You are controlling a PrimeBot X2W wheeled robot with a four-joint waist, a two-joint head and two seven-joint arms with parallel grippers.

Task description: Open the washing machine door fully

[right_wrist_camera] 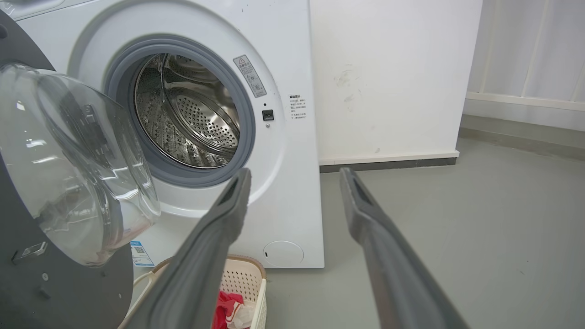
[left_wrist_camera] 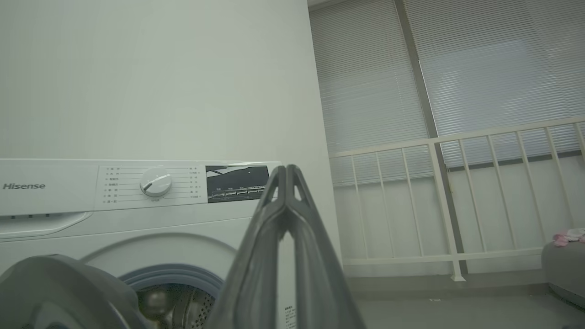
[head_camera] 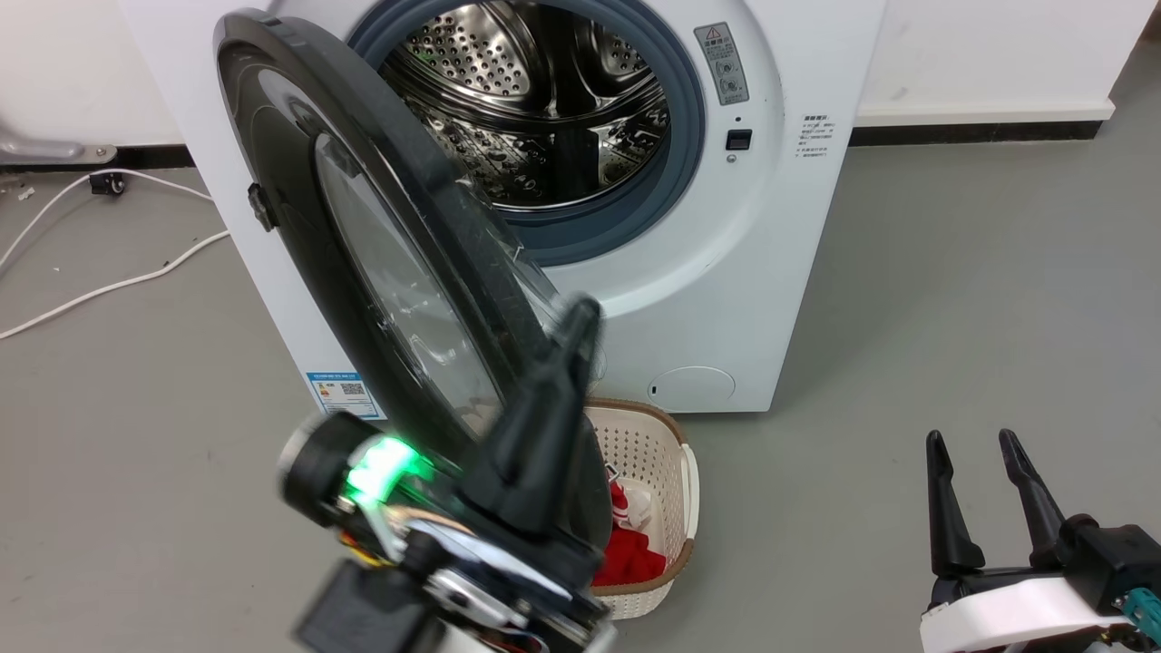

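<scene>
The washing machine (head_camera: 726, 272) is a white front loader, and its steel drum is exposed. The washing machine door (head_camera: 363, 254), a glossy black disc with a clear glass bowl, hangs from the left side and stands swung out towards me. My left gripper (head_camera: 580, 313) is shut with nothing between its fingers. Its tips overlap the door's lower rim on the drum side; I cannot tell whether they touch it. In the left wrist view the left gripper (left_wrist_camera: 285, 169) points up past the door (left_wrist_camera: 55, 292) and the control panel. My right gripper (head_camera: 984, 444) is open, low at the right, apart from the door (right_wrist_camera: 68, 160).
A cream laundry basket (head_camera: 671, 453) holding red cloth (head_camera: 635, 553) sits on the floor under the door, against the washer's front. White cables (head_camera: 118, 281) trail over the grey floor at the left. A white railing (left_wrist_camera: 438, 201) stands right of the washer. Bare floor spreads to the right.
</scene>
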